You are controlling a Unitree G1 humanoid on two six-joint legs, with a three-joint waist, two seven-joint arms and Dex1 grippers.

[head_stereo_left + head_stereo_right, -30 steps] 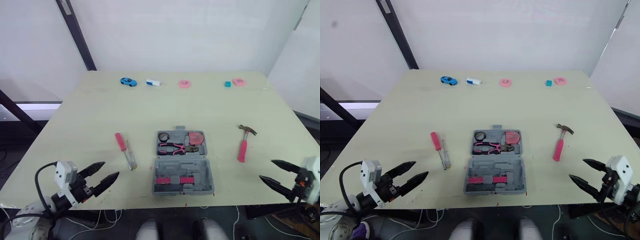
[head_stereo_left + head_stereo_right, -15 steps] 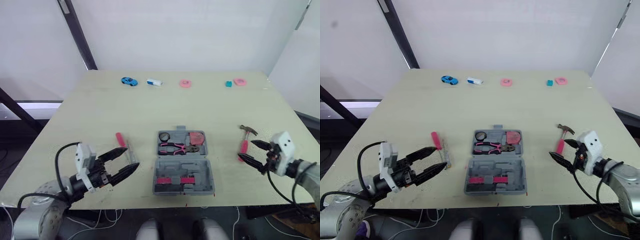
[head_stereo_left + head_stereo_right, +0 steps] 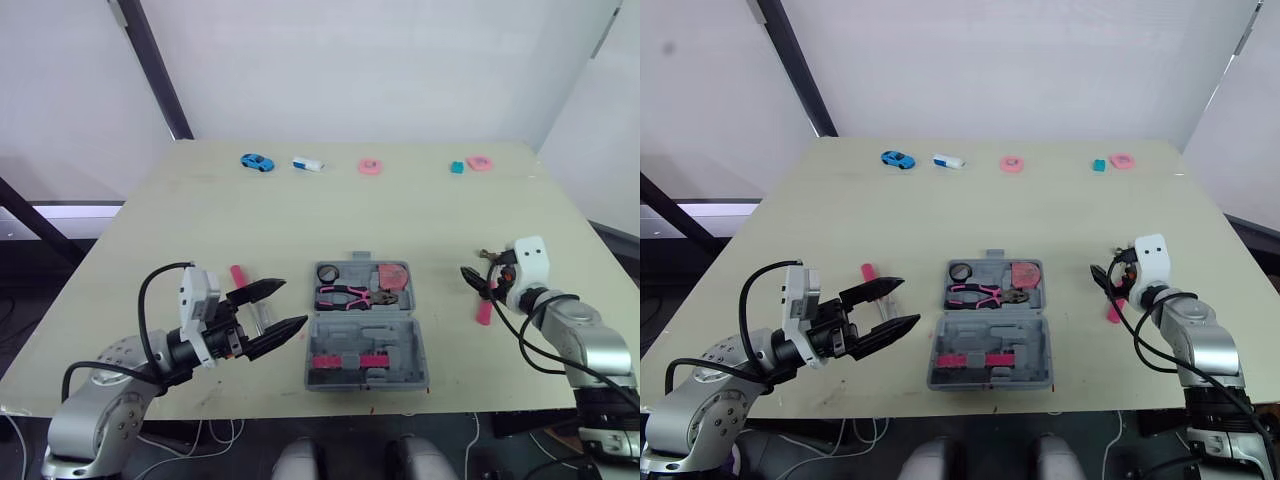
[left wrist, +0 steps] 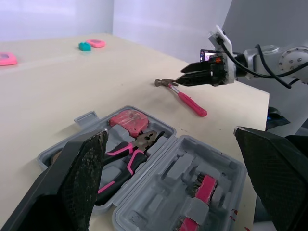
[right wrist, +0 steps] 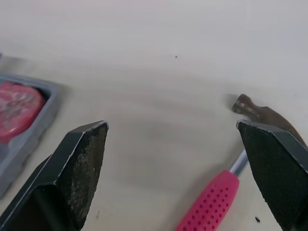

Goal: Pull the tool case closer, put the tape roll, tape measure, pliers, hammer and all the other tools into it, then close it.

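The grey tool case (image 3: 365, 345) lies open near the table's front edge. Its far half holds the black tape roll (image 3: 327, 272), the pink-handled pliers (image 3: 350, 297) and the red tape measure (image 3: 393, 276). My left gripper (image 3: 296, 303) is open just left of the case, above the red-handled screwdriver (image 3: 240, 275), which it partly hides. To the right of the case lies the pink-handled hammer (image 5: 216, 197). My right gripper (image 3: 472, 280) is open over its head end, and the wrist view shows the fingers (image 5: 82, 163) spread wide with the hammer in view between and below them, not yet held.
Along the far edge sit a blue toy car (image 3: 256, 162), a white object (image 3: 306, 165), a pink disc (image 3: 369, 166), a teal block (image 3: 456, 168) and another pink piece (image 3: 478, 162). The table (image 3: 300, 215) is bare between these and the case.
Both arms came in from the table's near corners. The left gripper moved right to the case's left side; the right gripper moved left and forward over the hammer. Both stayed open.
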